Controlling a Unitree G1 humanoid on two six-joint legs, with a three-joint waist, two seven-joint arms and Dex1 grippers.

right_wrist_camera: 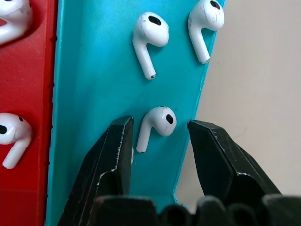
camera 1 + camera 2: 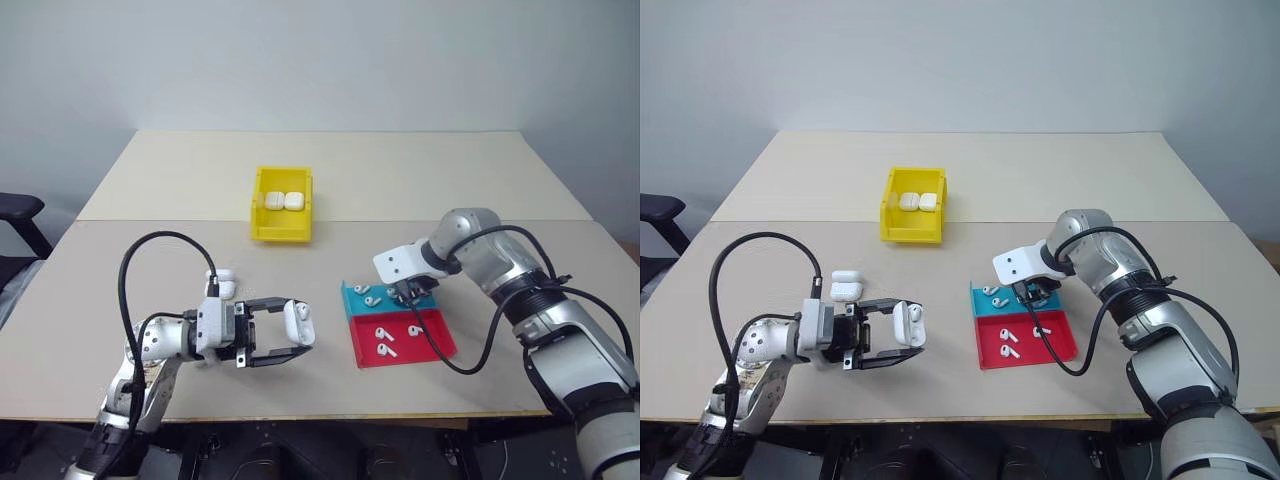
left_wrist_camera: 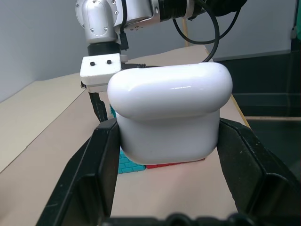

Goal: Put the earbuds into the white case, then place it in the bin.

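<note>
Table [image 2: 150,230]: yellow bin [image 2: 281,205] sits mid-table toward the far edge, two closed white cases inside. Two more spare cases [image 2: 846,284] lie left of centre, just behind the left gripper.

Left gripper [image 2: 285,335] is clamped on the white case [image 3: 169,115], holding it clear of the table near the front edge, pointing across toward the tray; lid is open.

Teal-and-red tray [image 2: 440,345] is right of centre near the front edge, earbuds [image 2: 385,335] scattered on both halves, stems pointing different ways.

Right gripper [image 1: 160,136] is nose-down over the teal half, fingers [image 1: 115,150] part-spread either side of one earbud [image 1: 157,122], not touching it yet. That bud lies flat by the tray's outer edge, long axis running head to stem, stem pointing back toward the gripper, roughly parallel to the fingers.

Step, by my read: first earbud pick. Next: drop slightly, close across the bud, lift, carry to the case. Risk: the small, glossy bud squirts out.
</note>
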